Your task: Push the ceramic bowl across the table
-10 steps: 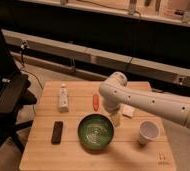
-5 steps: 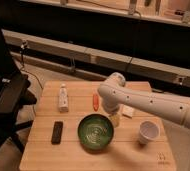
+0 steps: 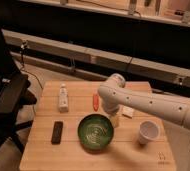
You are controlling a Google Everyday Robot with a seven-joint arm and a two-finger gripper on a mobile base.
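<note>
One white arm [image 3: 145,102] reaches in from the right, its gripper [image 3: 115,120] low over the table [image 3: 48,156], just beside the ceramic bowl [image 3: 95,133] at its far-right rim (how open it is, or whether it touches, cannot be told). The bowl sits front-middle, between a flat black object [image 3: 57,132] and a white paper cup [image 3: 149,133].

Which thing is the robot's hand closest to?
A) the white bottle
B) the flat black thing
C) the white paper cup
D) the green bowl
D: the gripper hangs right at the back right rim of the ceramic bowl, while the paper cup, the flat black thing and the white bottle sit farther off on the table.
</note>
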